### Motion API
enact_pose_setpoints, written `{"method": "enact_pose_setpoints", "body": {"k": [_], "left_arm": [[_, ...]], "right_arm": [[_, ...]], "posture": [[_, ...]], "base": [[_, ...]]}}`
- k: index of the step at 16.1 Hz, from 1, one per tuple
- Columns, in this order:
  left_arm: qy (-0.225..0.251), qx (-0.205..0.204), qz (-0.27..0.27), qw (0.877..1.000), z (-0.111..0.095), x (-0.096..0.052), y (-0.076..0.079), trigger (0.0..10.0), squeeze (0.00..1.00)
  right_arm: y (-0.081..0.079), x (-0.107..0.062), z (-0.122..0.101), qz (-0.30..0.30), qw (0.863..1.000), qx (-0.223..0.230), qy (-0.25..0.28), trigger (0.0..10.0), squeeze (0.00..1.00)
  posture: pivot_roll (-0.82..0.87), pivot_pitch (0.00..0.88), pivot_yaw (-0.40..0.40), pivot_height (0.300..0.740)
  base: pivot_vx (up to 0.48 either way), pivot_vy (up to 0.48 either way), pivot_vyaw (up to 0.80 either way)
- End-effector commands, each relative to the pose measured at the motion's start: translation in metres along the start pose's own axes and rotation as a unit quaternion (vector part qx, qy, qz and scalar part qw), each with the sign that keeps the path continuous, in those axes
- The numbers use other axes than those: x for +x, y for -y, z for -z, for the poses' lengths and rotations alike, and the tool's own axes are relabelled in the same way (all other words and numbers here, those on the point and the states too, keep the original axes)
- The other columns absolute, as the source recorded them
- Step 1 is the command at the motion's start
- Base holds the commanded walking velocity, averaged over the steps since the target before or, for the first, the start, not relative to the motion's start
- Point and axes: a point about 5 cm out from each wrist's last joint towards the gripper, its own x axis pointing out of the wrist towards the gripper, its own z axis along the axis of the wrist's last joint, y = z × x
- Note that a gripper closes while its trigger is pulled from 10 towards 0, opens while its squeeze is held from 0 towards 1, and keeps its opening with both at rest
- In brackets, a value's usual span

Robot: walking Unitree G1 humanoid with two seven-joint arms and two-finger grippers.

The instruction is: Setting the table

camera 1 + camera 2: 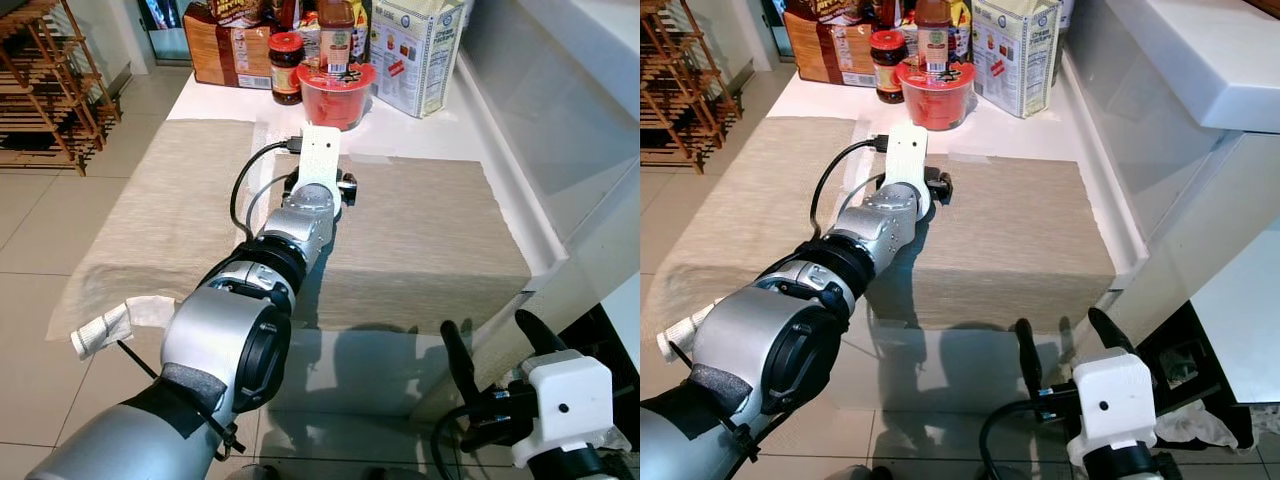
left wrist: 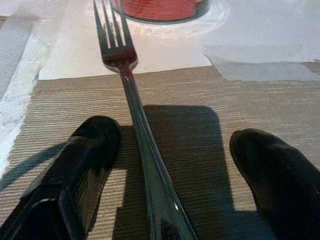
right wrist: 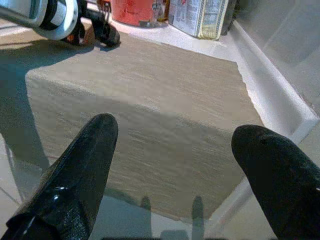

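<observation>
The left arm reaches forward over the white tabletop [image 1: 215, 100], its left gripper [image 2: 170, 165] low above a woven beige placemat [image 1: 420, 240] near that mat's far edge. In the left wrist view a metal fork [image 2: 131, 95] lies lengthwise between the two black fingers [image 2: 82, 160], its handle on the mat and its tines extending past the mat's edge onto the bare white surface, pointing toward a red bowl [image 1: 336, 92]. The jaws stand wide, with a gap between each finger and the fork's handle; whether the fork touches the gripper farther back cannot be told. A second beige placemat [image 1: 170, 200] lies beside the first, on the robot's left, its near edge hanging over the tabletop's front. Beyond the red bowl stand a dark jar with a red lid [image 1: 286, 68], a sauce bottle [image 1: 336, 35], a brown packet [image 1: 225, 45] and a white carton [image 1: 415, 55], grouped at the far end. The right gripper [image 1: 500, 350] hangs low in front of the tabletop's near edge, above the tiled floor [image 1: 40, 240], its jaws wide apart and holding nothing. A wooden rack [image 1: 45, 85] stands on the floor to the left.
</observation>
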Motion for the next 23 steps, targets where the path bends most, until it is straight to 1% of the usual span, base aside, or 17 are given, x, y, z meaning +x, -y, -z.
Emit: {"method": "enact_pose_setpoints", "body": {"k": [1, 5, 6, 7, 11, 12, 13, 15, 18, 19, 20, 22, 23], "left_arm": [[-0.105, -0.008, 0.027, 0.994, 0.049, -0.002, 0.008, 0.0, 0.0], [-0.135, -0.031, 0.011, 0.99, 0.066, -0.003, 0.002, 0.0, 0.0], [-0.135, -0.029, 0.001, 0.99, 0.07, -0.003, -0.001, 0.0, 0.0], [-0.124, -0.008, -0.004, 0.992, 0.07, -0.003, -0.004, 0.0, 0.0], [-0.131, -0.004, 0.0, 0.991, 0.076, -0.004, -0.002, 0.0, 0.0], [-0.151, -0.024, 0.012, 0.988, 0.084, -0.005, 0.001, 0.0, 0.0], [-0.166, -0.036, 0.016, 0.985, 0.09, -0.007, 0.002, 0.0, 0.0], [-0.169, -0.039, 0.01, 0.985, 0.094, -0.007, -0.001, 0.0, 0.0], [-0.152, -0.039, -0.001, 0.988, 0.088, -0.005, -0.007, 0.0, 0.0], [-0.128, -0.031, -0.005, 0.991, 0.079, -0.003, -0.011, 0.0, 0.0], [-0.113, -0.03, -0.006, 0.993, 0.073, -0.002, -0.012, 0.0, 0.0], [-0.055, -0.033, 0.009, 0.998, 0.05, 0.0, -0.012, 0.0, 0.0], [-0.012, -0.027, 0.017, 0.999, 0.038, 0.0, -0.012, 0.0, 0.0]], "right_arm": [[-0.001, 0.001, 0.001, 0.001, 1.0, 0.0, -0.005, 10.0, 0.0], [-0.003, 0.005, 0.003, -0.002, 1.0, 0.005, -0.004, 10.0, 0.0], [-0.004, 0.006, 0.003, -0.003, 1.0, 0.006, -0.004, 10.0, 0.0], [-0.004, 0.008, 0.004, -0.002, 1.0, 0.007, -0.003, 10.0, 0.0], [-0.004, 0.012, 0.005, -0.003, 1.0, 0.009, 0.0, 10.0, 0.0], [-0.003, 0.013, 0.005, -0.003, 1.0, 0.009, 0.0, 10.0, 0.0], [-0.004, 0.015, 0.006, -0.004, 1.0, 0.01, 0.001, 10.0, 0.0], [-0.004, 0.016, 0.006, -0.005, 1.0, 0.011, 0.002, 10.0, 0.0], [-0.004, 0.019, 0.007, -0.006, 1.0, 0.011, 0.003, 10.0, 0.0], [-0.004, 0.02, 0.008, -0.006, 1.0, 0.011, 0.004, 10.0, 0.0], [-0.004, 0.021, 0.008, -0.006, 1.0, 0.01, 0.004, 10.0, 0.0], [-0.003, 0.023, 0.009, -0.005, 1.0, 0.009, 0.006, 10.0, 0.0], [-0.003, 0.025, 0.009, -0.004, 1.0, 0.009, 0.008, 10.0, 0.0]], "posture": [[-0.23, 0.081, 0.021, 0.74], [-0.21, 0.076, 0.019, 0.74], [-0.2, 0.076, 0.019, 0.74], [-0.2, 0.075, 0.019, 0.74], [-0.19, 0.067, 0.016, 0.74], [-0.18, 0.065, 0.017, 0.74], [-0.18, 0.062, 0.016, 0.74], [-0.17, 0.061, 0.014, 0.74], [-0.17, 0.058, 0.012, 0.74], [-0.16, 0.056, 0.011, 0.74], [-0.16, 0.055, 0.011, 0.74], [-0.16, 0.051, 0.01, 0.74], [-0.15, 0.048, 0.012, 0.74]], "base": [[0.0, 0.0, 0.0], [0.0, 0.0, 0.0], [0.0, 0.0, 0.0], [0.0, 0.0, 0.0], [0.0, 0.0, 0.0], [0.0, 0.0, 0.0], [0.0, 0.0, 0.0], [0.0, 0.0, 0.0], [0.0, 0.0, 0.0], [0.0, 0.0, 0.0], [0.0, 0.0, 0.0], [0.0, 0.0, 0.0], [0.0, 0.0, 0.0]]}}
